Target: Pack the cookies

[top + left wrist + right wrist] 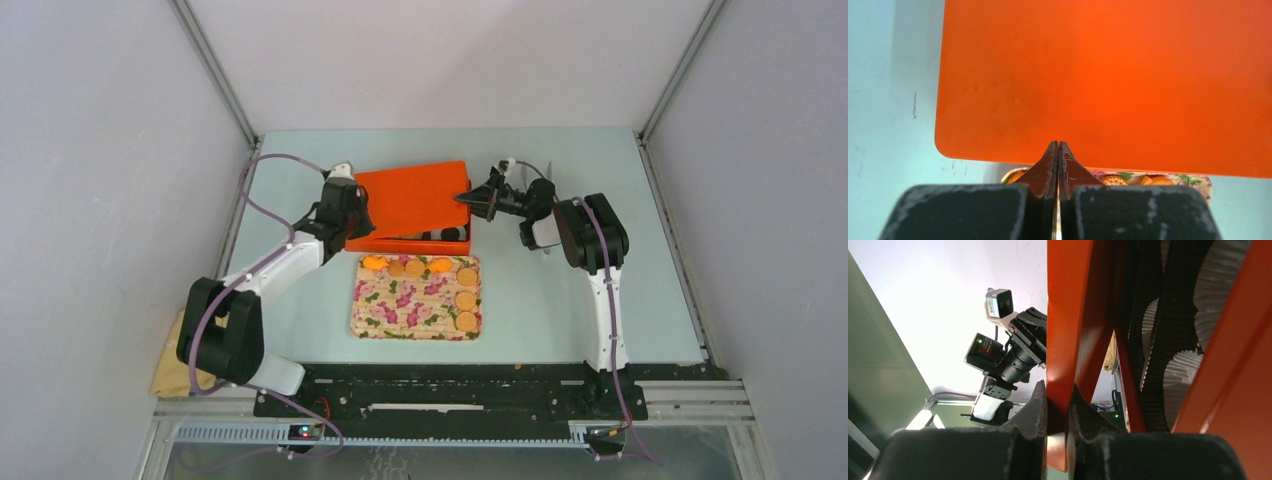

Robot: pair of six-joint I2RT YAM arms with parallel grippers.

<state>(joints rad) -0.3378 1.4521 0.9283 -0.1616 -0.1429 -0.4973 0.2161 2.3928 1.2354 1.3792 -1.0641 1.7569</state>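
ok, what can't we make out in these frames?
- Box contents: top view, orange lid covers nearly all.
- Floral tray: left wrist view, lid and left tool hide all but a strip.
- Cookies: none seen in right wrist view; lid clamped in right tool hides part of it.

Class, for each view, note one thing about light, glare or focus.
Top view: soft, even light, everything sharp. Left wrist: the lid glows oversaturated, with the left pincer slightly soft up close. Right wrist: the backdrop blows out to white, the near lid edge is blurred.
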